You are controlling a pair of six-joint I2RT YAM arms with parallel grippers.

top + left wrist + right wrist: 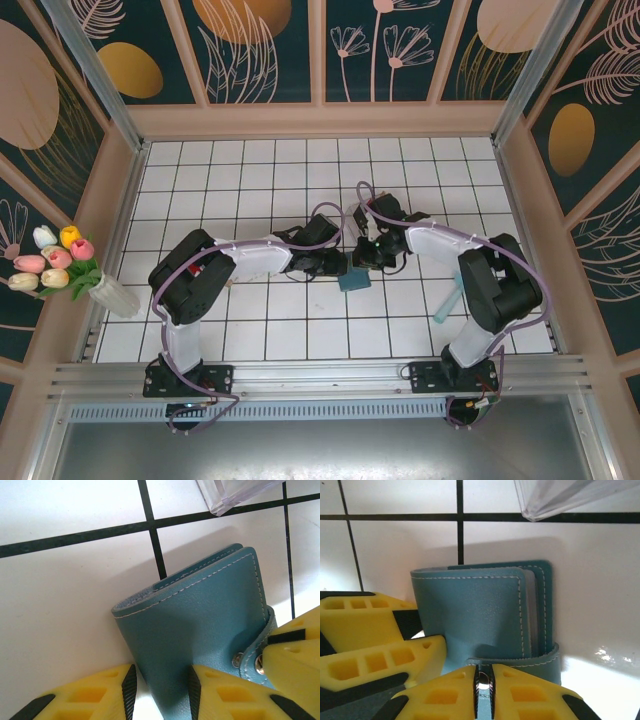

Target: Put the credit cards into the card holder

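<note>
Left gripper [161,682] is part open at the edge of the holder [200,615], which lies flat on the tiles near the rack [235,492]. Right gripper [483,680] is pinched shut on the strap [520,662]; peel it gently outward once the left holds firm. Overhead, the holder [353,281] sits central on the table [250,345].

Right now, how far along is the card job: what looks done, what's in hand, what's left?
Done: nothing I can confirm. The card holder is folded, and its inside is hidden.
In hand: the left gripper is part open at the holder's edge while the right gripper pinches its snap strap.
Left: confirming the cards are seated. The pale layers between the covers could be slots or cards.
</note>
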